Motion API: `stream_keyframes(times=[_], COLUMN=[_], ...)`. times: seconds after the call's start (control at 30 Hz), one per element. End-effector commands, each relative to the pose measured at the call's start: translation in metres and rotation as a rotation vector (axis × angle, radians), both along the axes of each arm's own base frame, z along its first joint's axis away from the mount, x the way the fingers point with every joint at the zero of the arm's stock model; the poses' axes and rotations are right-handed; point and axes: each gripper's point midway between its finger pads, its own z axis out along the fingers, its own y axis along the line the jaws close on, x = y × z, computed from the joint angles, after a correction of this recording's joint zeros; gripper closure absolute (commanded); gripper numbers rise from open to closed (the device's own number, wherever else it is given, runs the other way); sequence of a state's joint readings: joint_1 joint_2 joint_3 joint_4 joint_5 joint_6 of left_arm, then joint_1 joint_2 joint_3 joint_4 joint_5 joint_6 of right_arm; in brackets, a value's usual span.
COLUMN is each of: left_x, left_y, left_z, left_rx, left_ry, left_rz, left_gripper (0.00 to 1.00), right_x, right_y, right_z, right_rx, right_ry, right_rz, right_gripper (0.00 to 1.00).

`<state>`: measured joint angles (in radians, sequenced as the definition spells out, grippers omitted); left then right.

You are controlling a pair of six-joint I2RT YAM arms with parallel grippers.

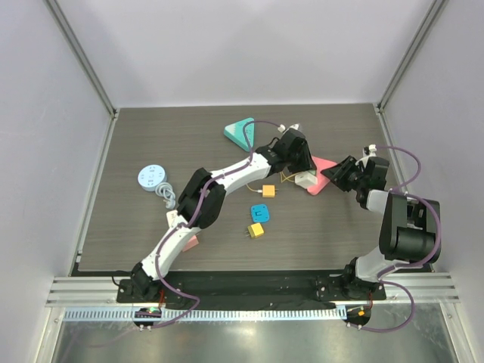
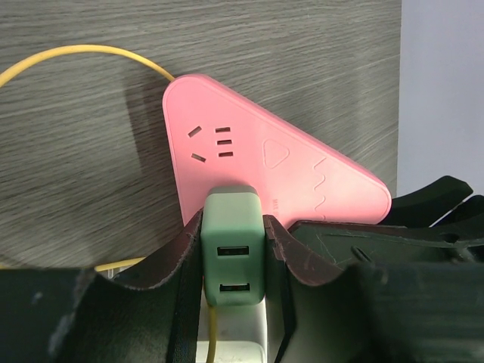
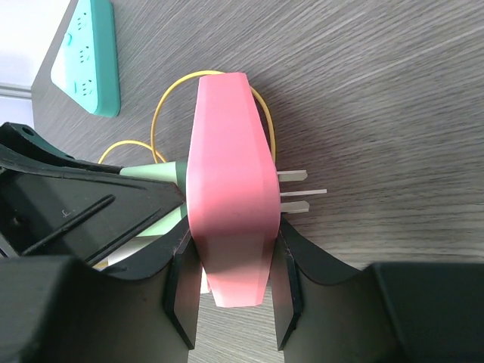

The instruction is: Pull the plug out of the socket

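Two grippers are engaged, one on each part. My left gripper [image 2: 233,231] is closed on the green plug [image 2: 231,265], with one finger on each flank of its body and its USB ports facing the wrist camera. My right gripper [image 3: 233,281] is clamped across the pink socket [image 3: 231,174], gripping it by its broad faces, right of centre over the counter [image 1: 318,234]. I cannot tell whether the socket rests on the counter or is lifted clear. The plug is seated in the socket: in the left wrist view its front end meets the pink face with no gap showing. The socket's own prongs [image 3: 299,190] project from the opposite face, touching nothing. A yellow cable [image 2: 76,51] loops beside the socket.

Step in hand, as I judge it: both grasps are set and separation has not begun. The next move calls for a straight pull along the plug's pin axis, with the left arm drawing back and the right arm holding the socket fixed. Avoid twisting, which could bind the pins. Keep both grips firm, since the smooth socket faces may slip under load.
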<state>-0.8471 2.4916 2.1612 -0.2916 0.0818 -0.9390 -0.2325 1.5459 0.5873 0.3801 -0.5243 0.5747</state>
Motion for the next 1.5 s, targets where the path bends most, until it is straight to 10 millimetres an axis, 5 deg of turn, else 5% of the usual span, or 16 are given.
stream_keyframes(times=[0.0, 0.1, 0.27, 0.5, 0.83, 1.07, 1.1, 1.13, 1.2, 1.3, 1.47], left_x=[0.027, 0.03, 0.03, 0.032, 0.05, 0.023, 0.015, 0.01, -0.002, -0.015, -0.024], left_y=[0.013, 0.011, 0.031, 0.031, 0.078, 0.12, 0.128, 0.133, 0.145, 0.151, 0.151], left_z=[0.099, 0.091, 0.103, 0.091, 0.087, 0.071, 0.057, 0.066, 0.052, 0.044, 0.024], left_rx=[-0.139, -0.165, 0.124, -0.138, -0.032, 0.127, 0.163, 0.167, 0.206, 0.222, 0.242], left_ry=[-0.146, -0.08, -0.252, -0.095, -0.109, -0.134, -0.116, -0.135, -0.116, -0.101, -0.061], left_rz=[0.044, 0.065, 0.133, 0.078, 0.2, 0.181, 0.172, 0.162, 0.15, 0.11, 0.055], left_gripper=[1.0, 1.0, 1.0, 1.0, 1.0, 1.0, 0.99, 0.94, 0.84, 0.7, 0.74], right_x=[0.006, 0.004, 0.005, 0.003, 0.006, 0.006, 0.006, 0.006, 0.006, 0.006, 0.006], right_y=[-0.045, -0.048, -0.052, -0.052, -0.047, -0.051, -0.051, -0.051, -0.05, -0.049, -0.046], right_z=[-0.014, -0.015, -0.013, -0.014, -0.004, -0.004, -0.004, -0.004, -0.002, 0.0, 0.002], right_rx=[-0.096, -0.097, -0.124, -0.125, -0.089, -0.036, -0.035, -0.034, -0.031, -0.025, -0.014], right_ry=[0.039, 0.04, 0.047, 0.05, 0.0, -0.006, -0.008, -0.008, -0.013, -0.024, -0.037], right_rz=[-0.152, -0.162, -0.17, -0.169, -0.151, -0.161, -0.163, -0.162, -0.158, -0.154, -0.148], right_gripper=[0.99, 0.99, 0.99, 0.99, 0.99, 0.99, 0.99, 0.99, 0.99, 0.99, 0.99])
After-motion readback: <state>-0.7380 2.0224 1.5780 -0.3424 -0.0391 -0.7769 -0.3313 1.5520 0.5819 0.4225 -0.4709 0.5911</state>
